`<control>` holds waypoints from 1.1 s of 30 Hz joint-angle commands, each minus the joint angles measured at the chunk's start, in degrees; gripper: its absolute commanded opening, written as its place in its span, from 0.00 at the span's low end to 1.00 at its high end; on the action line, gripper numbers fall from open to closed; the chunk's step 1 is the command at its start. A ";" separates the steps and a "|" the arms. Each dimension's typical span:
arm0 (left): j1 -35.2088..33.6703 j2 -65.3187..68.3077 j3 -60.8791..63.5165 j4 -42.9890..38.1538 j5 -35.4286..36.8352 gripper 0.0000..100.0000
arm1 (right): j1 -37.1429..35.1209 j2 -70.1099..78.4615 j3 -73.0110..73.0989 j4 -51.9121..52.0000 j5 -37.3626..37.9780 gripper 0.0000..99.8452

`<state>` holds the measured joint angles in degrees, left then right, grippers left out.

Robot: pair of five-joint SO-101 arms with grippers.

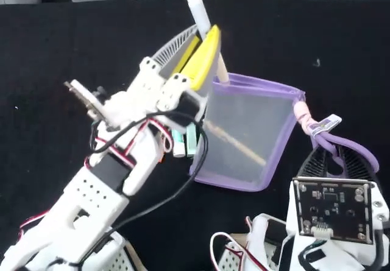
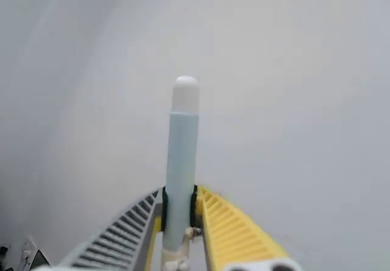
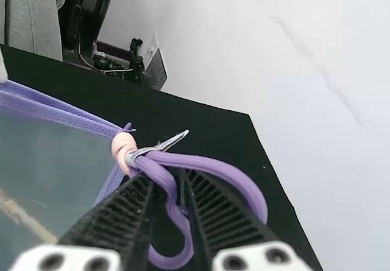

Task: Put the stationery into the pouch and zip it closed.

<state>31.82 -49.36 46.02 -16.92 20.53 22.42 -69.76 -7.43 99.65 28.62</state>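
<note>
**Pen at the pouch mouth**

Left jaws clenched on a pale blue pen (image 2: 183, 143), white cap up, tilted, w/ its lower end right at the open rim of the pouch (image 1: 259, 85) (purple trim, see-thru walls). Right jaws grasping the pouch's purple strap loop (image 3: 210, 164) at the opposite corner. Pouch hangs above the black desk (image 1: 73, 39). One thin stick (image 1: 237, 143), poss. a pencil, lies slantwise inside.

On my screens the left arm (image 1: 91, 198) is white printed plastic with rows of small holes and thin red, black and white cables (image 1: 116, 152). The left gripper (image 2: 180, 198) has one yellow and one grey ribbed finger. The right gripper (image 3: 177, 183) has black ribbed fingers, and a dark circuit board (image 1: 334, 210) sits on its white body.
</note>
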 commanded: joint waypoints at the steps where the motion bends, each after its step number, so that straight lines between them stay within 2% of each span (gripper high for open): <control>1: -1.54 4.92 -5.49 -1.49 0.18 0.03 | -0.88 -0.13 0.31 1.58 -0.09 0.01; 5: -2.42 8.53 -5.49 -1.41 0.26 0.03 | -0.88 -0.13 0.31 1.58 -0.09 0.01; 11: -1.54 6.95 -2.42 -1.32 -0.09 0.03 | -0.88 -0.13 0.40 1.58 -0.09 0.01; 13: -1.36 6.68 -1.01 -1.32 -3.16 0.03 | -0.88 0.13 0.40 1.58 -0.09 0.01; 19: 4.88 6.59 4.18 -1.32 -14.33 0.03 | -0.88 0.31 1.80 1.23 -0.09 0.01; 24: 7.08 6.59 6.20 -0.09 -15.65 0.03 | -0.88 0.31 2.95 1.14 0.00 0.01; 27: 7.16 6.59 3.56 6.68 -15.03 0.08 | -0.88 0.40 2.77 1.14 0.00 0.01; 30: 6.55 6.59 -1.71 18.37 -8.44 0.15 | -0.88 0.40 2.86 1.14 0.00 0.01; 33: 5.23 6.59 -10.51 30.95 -5.01 0.17 | -0.88 0.40 2.95 1.14 0.00 0.01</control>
<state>38.07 -40.84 47.25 -0.75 10.77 22.51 -69.76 -4.70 99.65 28.62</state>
